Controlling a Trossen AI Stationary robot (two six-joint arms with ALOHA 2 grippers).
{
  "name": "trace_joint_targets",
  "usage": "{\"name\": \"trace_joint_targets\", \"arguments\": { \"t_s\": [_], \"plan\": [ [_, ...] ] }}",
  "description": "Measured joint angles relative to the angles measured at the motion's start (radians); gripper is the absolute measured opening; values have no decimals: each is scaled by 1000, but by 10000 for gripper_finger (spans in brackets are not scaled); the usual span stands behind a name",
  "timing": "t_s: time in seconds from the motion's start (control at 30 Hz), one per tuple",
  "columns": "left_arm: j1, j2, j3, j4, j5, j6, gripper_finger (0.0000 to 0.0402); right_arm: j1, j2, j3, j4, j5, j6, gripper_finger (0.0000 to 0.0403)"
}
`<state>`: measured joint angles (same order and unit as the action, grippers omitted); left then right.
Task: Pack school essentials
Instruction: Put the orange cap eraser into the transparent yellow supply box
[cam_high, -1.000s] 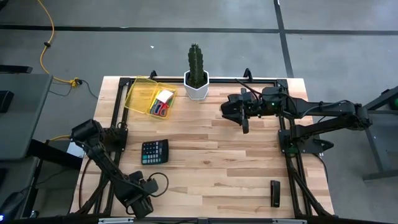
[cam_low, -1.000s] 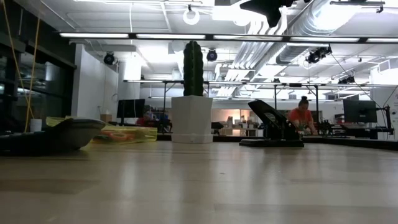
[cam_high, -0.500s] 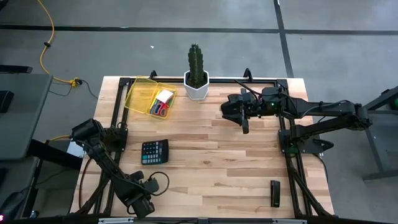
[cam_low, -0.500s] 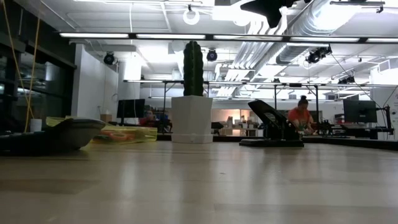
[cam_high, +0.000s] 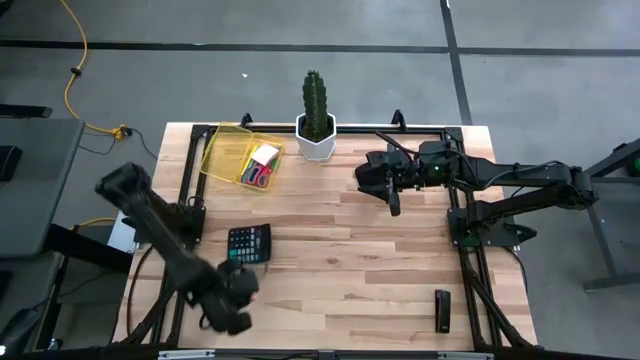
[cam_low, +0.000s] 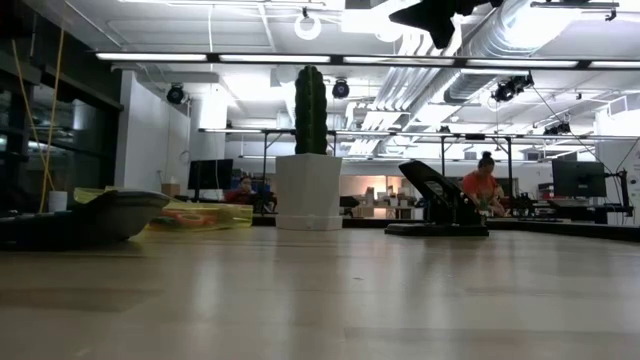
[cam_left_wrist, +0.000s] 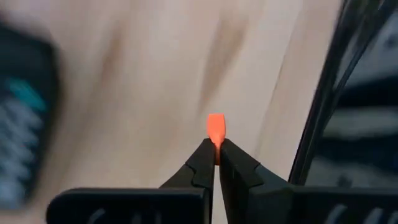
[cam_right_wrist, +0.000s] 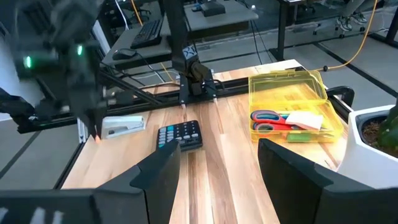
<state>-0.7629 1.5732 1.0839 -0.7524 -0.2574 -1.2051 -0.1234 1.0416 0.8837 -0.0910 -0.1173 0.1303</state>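
High view: the left gripper (cam_high: 232, 318) sits at the near-left table edge, below the black calculator (cam_high: 248, 243); the right gripper (cam_high: 393, 203) waits near the far right; red-handled scissors (cam_high: 260, 176) lie in the yellow box (cam_high: 222, 148).

Left wrist view: fingers (cam_left_wrist: 204, 163) clenched on a small orange piece (cam_left_wrist: 215, 129).

Right wrist view: its fingers (cam_right_wrist: 158, 177) stand apart, empty.

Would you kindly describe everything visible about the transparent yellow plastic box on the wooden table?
The transparent yellow plastic box is a shallow rectangular container with its hinged lid open. It rests on the wooden table at the far left, beside the white cactus pot. Inside lie red-handled scissors, a small white block and a green piece. Neither gripper touches it.
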Motion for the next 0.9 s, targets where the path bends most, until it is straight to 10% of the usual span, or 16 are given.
{"name": "trace_joint_targets", "arguments": {
  "t_s": [0.33, 0.63, 0.9],
  "plan": [
    [422, -336, 2, 209, -300, 596, 0, 0, 0, 0, 1, -6, 0, 206],
    [852, -364, -190, 1020, 218, 921, 0, 0, 0, 0, 16, -7, 3, 206],
    [926, -350, -324, 1240, 304, 895, 0, 0, 24, 2, 199, 5, 49, 206]
  ]
}}
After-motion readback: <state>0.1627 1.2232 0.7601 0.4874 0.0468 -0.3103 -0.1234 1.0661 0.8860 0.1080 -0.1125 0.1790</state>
